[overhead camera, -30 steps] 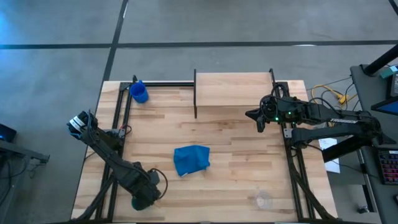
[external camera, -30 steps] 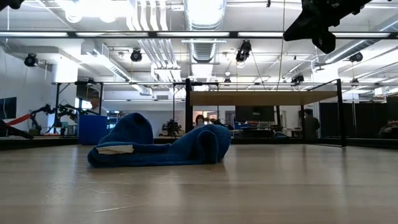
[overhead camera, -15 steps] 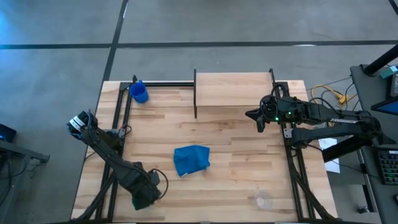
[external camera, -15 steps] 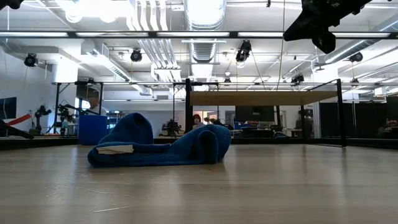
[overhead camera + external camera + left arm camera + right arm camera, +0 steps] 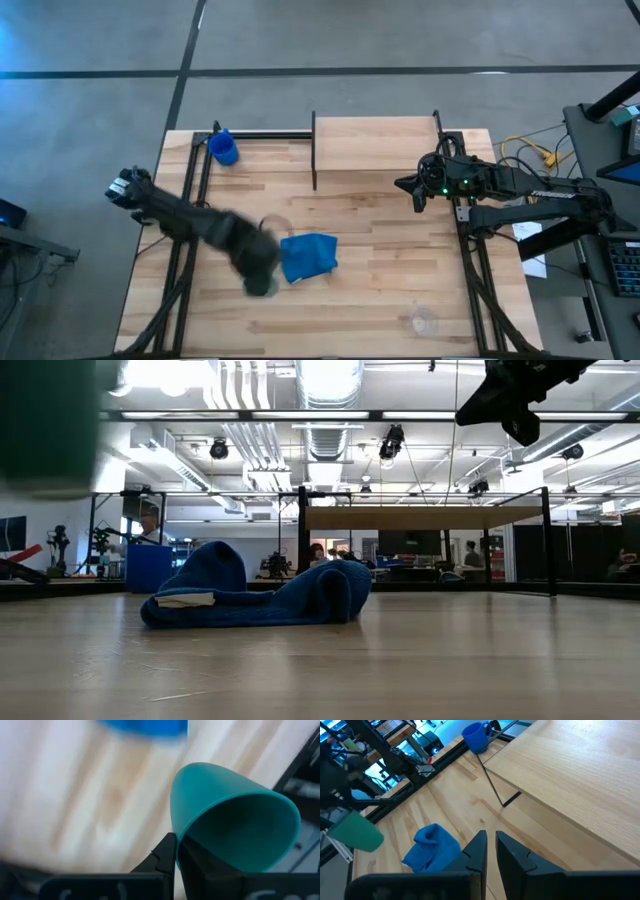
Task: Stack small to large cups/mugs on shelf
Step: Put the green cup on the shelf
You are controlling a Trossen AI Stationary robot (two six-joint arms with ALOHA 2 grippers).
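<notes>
— Since the earlier frame, what had moved?

— My left gripper [image 5: 262, 283] had swung from the near-left corner to just beside the blue cloth [image 5: 308, 256], clamped on the green cup [image 5: 235, 825], which it held airborne and tilted.

— And the rest?

— Blue mug [image 5: 224, 148] sat at the far-left corner, glass [image 5: 423, 322] near-right, shelf [image 5: 375, 142] bare; right gripper [image 5: 418, 190] waited, nearly closed.

— Risk?

— I judged the fast swing might loosen the rim pinch.

Two dark, matte-black jointed arms flanked the shelf [image 5: 375, 142], each built of slim tubular links and bulkier joint housings. The right arm [image 5: 520, 185] showed small green indicator lights near its wrist, while the left arm [image 5: 190, 220] carried a pale, light-coloured module at its base end. Both wrists ended in flat, angular black fingers [image 5: 477, 852].
</notes>
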